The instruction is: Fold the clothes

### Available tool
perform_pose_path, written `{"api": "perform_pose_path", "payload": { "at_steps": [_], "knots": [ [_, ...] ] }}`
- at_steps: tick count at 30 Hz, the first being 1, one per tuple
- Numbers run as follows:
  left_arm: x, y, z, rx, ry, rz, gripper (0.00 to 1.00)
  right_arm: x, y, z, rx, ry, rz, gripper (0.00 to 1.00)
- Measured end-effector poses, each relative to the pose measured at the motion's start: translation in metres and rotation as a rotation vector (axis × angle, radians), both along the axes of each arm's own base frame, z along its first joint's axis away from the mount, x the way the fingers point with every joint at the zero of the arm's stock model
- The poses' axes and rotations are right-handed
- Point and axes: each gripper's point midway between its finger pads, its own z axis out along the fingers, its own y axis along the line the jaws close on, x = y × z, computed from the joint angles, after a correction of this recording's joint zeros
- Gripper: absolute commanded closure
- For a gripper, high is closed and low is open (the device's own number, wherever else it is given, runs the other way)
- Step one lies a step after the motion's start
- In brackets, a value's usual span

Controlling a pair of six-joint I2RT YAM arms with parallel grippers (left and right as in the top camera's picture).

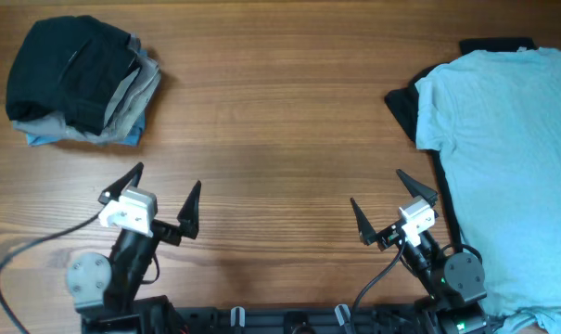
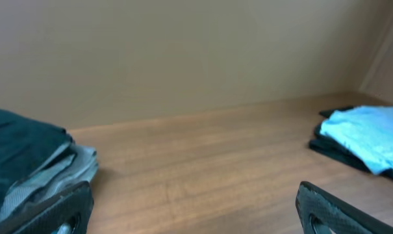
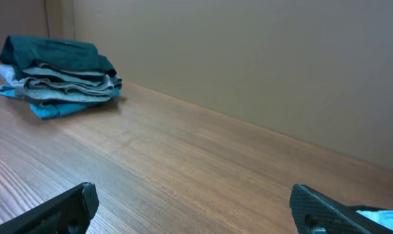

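- The left pincer [image 1: 169,174] stood over the near edge of the bench [image 1: 280,121], left of the middle. Its fingers were spread wide apart, with no cloth between them.
- The right pincer [image 1: 375,186] stood over the same near edge, right of the middle. Its fingers were also spread wide, with no cloth between them.
- The two pincers were well apart from each other.
- A folded stack [image 1: 81,83] lay in the far left corner of the bench.
- The stack had a black piece [image 1: 67,60] on top, grey pieces [image 1: 143,88] under it, and a blue piece [image 1: 46,139] showing at the bottom.
- In the right wrist view the layers lay flat one upon another, with the blue one peeking out lowest.
- The left pincer was well apart from the stack.
- A pale blue T-shirt [image 1: 507,158] lay spread flat along the right edge, from the far right corner down to the near edge. It ran out of view on the right.
- A black garment [image 1: 402,107] lay under the T-shirt. It showed as a strip along the T-shirt's left side and as a bit at the far edge.
- The right pincer was near that strip, its fingers off the fabric.
- A grey cable [image 1: 30,250] curved from the left arm toward the near left corner.
- A plain beige wall [image 2: 183,52] rose behind the far edge.
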Motion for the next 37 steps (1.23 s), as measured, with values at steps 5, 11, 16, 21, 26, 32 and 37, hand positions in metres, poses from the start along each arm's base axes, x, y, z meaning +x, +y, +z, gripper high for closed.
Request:
{"api": "perform_pose_path", "payload": {
  "at_steps": [5, 11, 16, 21, 26, 32, 37],
  "knots": [
    [0.003, 0.005, -0.045, -0.023, -0.012, 0.031, 0.00, 0.000, 0.000, 0.000, 0.000, 0.000, 0.000, 0.00],
    [0.012, 0.008, -0.075, -0.031, -0.001, 0.045, 0.00, 0.000, 0.000, 0.000, 0.000, 0.000, 0.000, 0.00],
    [0.012, 0.008, -0.075, -0.031, -0.001, 0.045, 0.00, 0.000, 0.000, 0.000, 0.000, 0.000, 0.000, 0.00],
    [0.012, 0.008, -0.075, -0.031, -0.001, 0.045, 0.00, 0.000, 0.000, 0.000, 0.000, 0.000, 0.000, 0.00],
    [0.012, 0.008, -0.075, -0.031, -0.001, 0.045, 0.00, 0.000, 0.000, 0.000, 0.000, 0.000, 0.000, 0.00],
    [0.012, 0.008, -0.075, -0.031, -0.001, 0.045, 0.00, 0.000, 0.000, 0.000, 0.000, 0.000, 0.000, 0.00],
    [0.012, 0.008, -0.075, -0.031, -0.001, 0.045, 0.00, 0.000, 0.000, 0.000, 0.000, 0.000, 0.000, 0.00]
  ]
}}
